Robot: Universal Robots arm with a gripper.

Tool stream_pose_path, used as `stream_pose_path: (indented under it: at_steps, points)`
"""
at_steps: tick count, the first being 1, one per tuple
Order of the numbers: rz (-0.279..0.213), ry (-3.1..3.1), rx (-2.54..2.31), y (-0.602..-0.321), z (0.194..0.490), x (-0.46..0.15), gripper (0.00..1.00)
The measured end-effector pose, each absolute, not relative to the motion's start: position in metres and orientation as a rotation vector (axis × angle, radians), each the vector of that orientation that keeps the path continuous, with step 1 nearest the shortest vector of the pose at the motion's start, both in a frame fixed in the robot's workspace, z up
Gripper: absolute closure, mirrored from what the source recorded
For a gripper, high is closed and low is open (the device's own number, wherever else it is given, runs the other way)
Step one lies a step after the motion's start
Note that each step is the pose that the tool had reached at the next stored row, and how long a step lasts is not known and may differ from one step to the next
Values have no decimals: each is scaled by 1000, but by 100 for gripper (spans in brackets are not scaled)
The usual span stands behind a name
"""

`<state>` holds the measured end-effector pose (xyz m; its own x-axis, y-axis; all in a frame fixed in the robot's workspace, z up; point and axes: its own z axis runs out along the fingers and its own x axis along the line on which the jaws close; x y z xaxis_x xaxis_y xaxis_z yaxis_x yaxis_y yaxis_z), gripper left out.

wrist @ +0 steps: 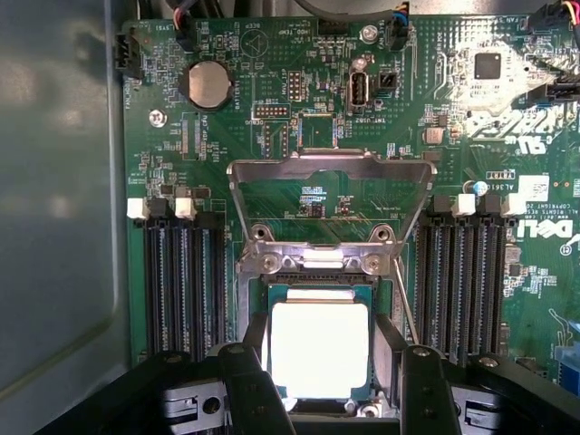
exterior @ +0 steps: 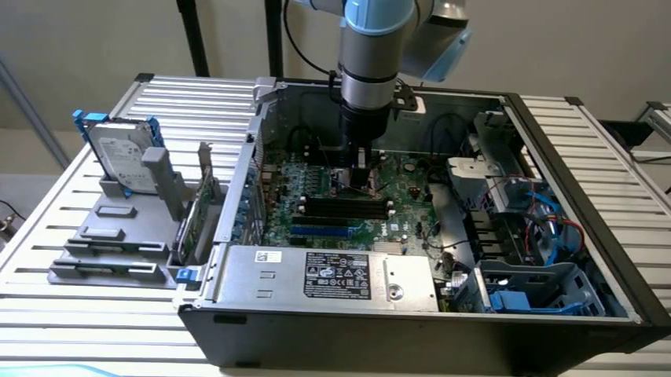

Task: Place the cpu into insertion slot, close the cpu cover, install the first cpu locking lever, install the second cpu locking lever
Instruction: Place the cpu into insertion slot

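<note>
Exterior view: the computer case (exterior: pixel 210 330) lay open on the slatted table (exterior: pixel 178 90), and the arm reached straight down into it with the gripper (exterior: pixel 362 179) low over the middle of the green board (exterior: pixel 404 196). A hard drive (exterior: pixel 118 153) stood in a grey holder outside the case on this view's left, well apart from the work. The power supply (exterior: pixel 262 271) lay along the near wall and a blue cage (exterior: pixel 545 287) with loose cables sat toward this view's right; neither crowded the arm. The case walls allowed only a vertical approach. Wrist view: the chip (wrist: pixel 319 349) lay square within the socket (wrist: pixel 317 279), green border showing evenly round the bright metal top, so it looked seated or very nearly so. The jaws were spread, with the fingers (wrist: pixel 246 385) on either side of the chip; I could not tell whether the tips touched its edges. Judgement: the step in hand was seating the chip, and it would go best with the chip flat and square to the socket, settling under its own weight with no push or sideways drag, since the contacts beneath would bend easily. The cover (wrist: pixel 331 170) stood tilted up on its hinge just beyond the socket, clear of the chip, but close enough to catch on a careless lift. A thin lever (wrist: pixel 405 308) slanted up just beside one finger, the nearest obstruction. Memory slots (wrist: pixel 181 290) flanked the socket on both sides, and a coin battery (wrist: pixel 207 84) sat well apart.
</note>
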<state>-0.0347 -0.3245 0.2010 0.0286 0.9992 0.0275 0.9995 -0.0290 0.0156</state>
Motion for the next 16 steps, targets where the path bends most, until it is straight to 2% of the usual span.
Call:
stream_pose_path:
  at_steps: [16]
  points:
    - [-47,-2179,-2251,-324,198,-34,46]
